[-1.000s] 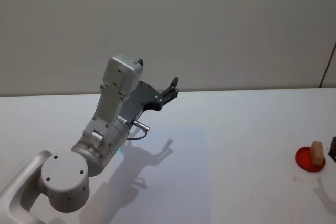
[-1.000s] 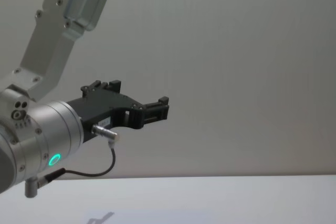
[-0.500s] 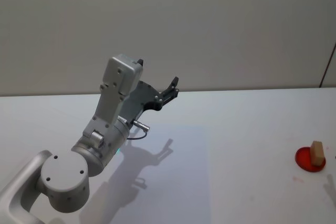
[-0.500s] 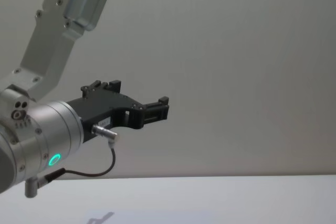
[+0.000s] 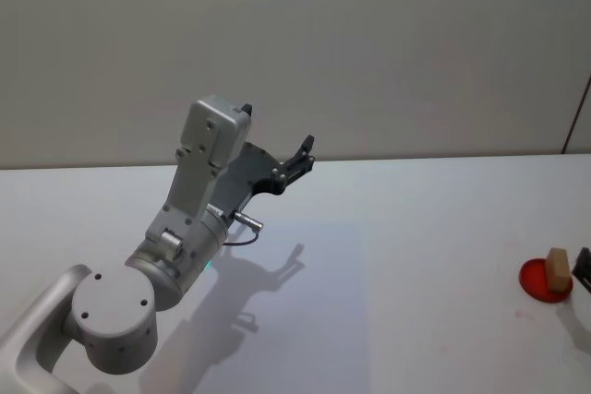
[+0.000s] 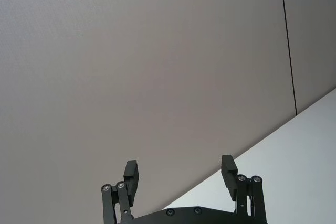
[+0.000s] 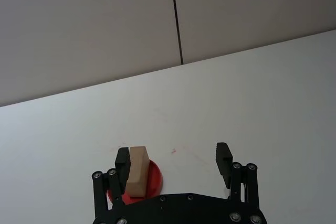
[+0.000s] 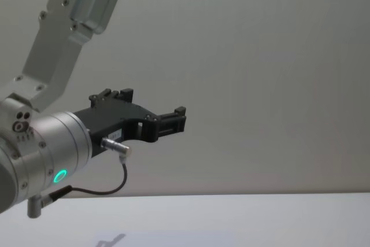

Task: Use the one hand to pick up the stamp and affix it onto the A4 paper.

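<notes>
Small tan-brown rectangular wooden stamp (image 7: 137,170) on a flat round red ink pad (image 7: 154,180). Plain white table (image 5: 443,219) (faint red specks near the pad). Pale, unpatterned A4 paper sheet (image 5: 342,320). Matt black right gripper (image 7: 173,155). Silver-grey metal left arm (image 5: 199,173) with a green light ring (image 8: 59,176).

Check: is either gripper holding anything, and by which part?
Nothing held. The right gripper is open beside the tan wooden block stamp on its red round pad; left gripper open, empty.

My silver-grey left arm (image 8: 55,50) has a round wrist (image 8: 49,143), a green light ring (image 8: 59,176) and a thin black cable (image 8: 125,173). My left gripper (image 6: 179,167) and right gripper (image 7: 173,154) are black with silver screws.
</notes>
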You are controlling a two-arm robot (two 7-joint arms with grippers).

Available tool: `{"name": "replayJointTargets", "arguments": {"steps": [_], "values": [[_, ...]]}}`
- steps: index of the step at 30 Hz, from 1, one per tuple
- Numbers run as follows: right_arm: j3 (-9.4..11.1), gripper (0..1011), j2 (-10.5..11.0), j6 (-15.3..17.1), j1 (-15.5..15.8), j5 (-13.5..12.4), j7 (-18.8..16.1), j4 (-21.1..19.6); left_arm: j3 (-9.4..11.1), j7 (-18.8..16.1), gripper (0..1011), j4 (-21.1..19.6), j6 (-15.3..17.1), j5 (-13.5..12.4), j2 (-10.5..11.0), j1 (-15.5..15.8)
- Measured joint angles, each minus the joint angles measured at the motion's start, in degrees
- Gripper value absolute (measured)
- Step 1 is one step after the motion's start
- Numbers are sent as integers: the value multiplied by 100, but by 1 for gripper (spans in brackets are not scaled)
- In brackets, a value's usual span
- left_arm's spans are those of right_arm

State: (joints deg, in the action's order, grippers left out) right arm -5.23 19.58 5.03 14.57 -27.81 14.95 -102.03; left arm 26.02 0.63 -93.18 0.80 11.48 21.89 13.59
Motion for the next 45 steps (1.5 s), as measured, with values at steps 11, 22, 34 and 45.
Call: {"name": "replayJointTargets", "arguments": {"steps": [11, 22, 34, 45], "values": [[-88, 1001, -188, 209, -340, 129, -248, 265, 0, 0, 1001, 0, 0, 0, 0, 0], [-168, 1001, -346, 393, -577, 338, -314, 474, 0, 0, 1001, 0, 0, 0, 0, 0], [-215, 1001, -476, 570, -758, 562, -301, 638, 0, 0, 1001, 0, 0, 0, 0, 0], [-237, 1001, -560, 635, -822, 671, -300, 778, 0, 0, 1001, 0, 0, 0, 0, 0]]}}
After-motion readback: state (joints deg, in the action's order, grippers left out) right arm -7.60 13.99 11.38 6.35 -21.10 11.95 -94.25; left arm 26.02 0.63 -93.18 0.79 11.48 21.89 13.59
